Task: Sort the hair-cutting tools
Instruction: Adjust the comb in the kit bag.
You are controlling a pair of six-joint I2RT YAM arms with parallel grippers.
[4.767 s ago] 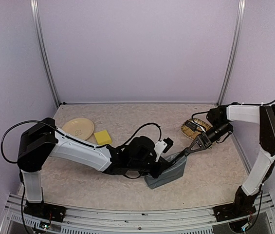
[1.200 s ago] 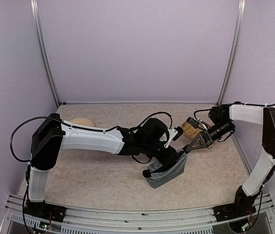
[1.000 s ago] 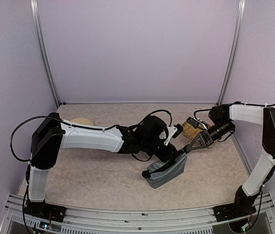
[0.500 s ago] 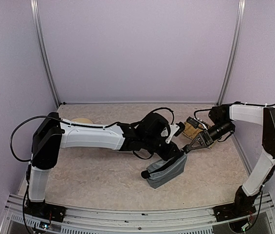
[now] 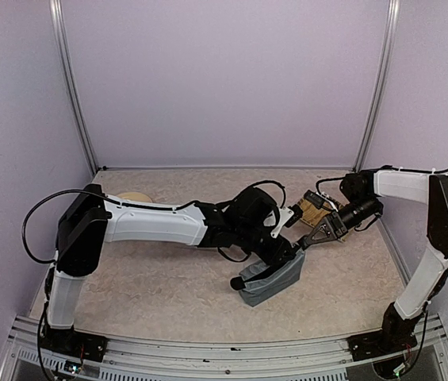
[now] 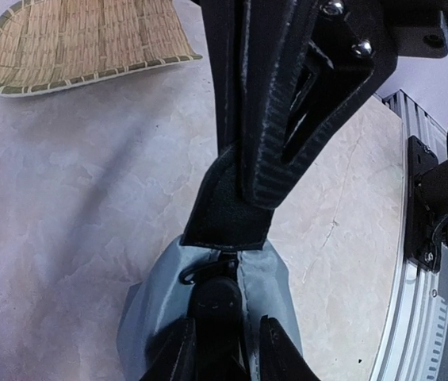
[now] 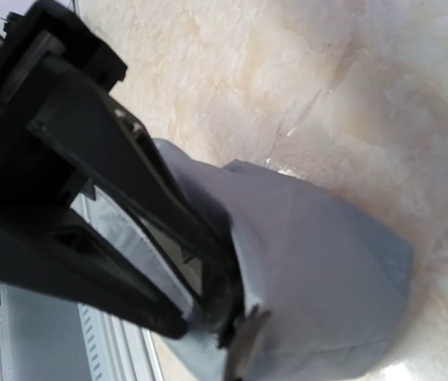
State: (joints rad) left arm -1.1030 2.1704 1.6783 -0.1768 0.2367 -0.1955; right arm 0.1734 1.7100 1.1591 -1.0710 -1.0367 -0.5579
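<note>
Most of the bare room on the beige marbled tabletop (image 5: 152, 298) lies at the left and along the near edge, up to the metal rail (image 5: 208, 345) in front. At far left a round beige plate (image 5: 132, 195) sits near the back wall, half hidden behind the left arm (image 5: 152, 225). That arm rises from its base at the near left corner, bends at the shoulder and runs low and nearly level to the middle. There its wrist tips down into a grey fabric zip pouch (image 5: 277, 279).

The left gripper (image 5: 277, 257) has its jaws parted a little. In the wrist view its fingers (image 6: 178, 349) stand to either side of a black rounded tool (image 6: 217, 300) lodged in the pouch's mouth; which tool it is cannot be told. Overhead, a black tip (image 5: 237, 282) shows at the pouch's left end.

Behind and to the right, an oval woven straw tray (image 5: 319, 213) lies apart from the pouch, with a strip of bare table between them. The right gripper (image 5: 301, 246) is clamped tight on the pouch's black-edged upper right corner, which stands raised. The right arm (image 5: 402, 184) climbs from the near right corner beside the right wall, folds at the elbow and reaches leftward and down. Only a narrow gap separates it from that wall.
</note>
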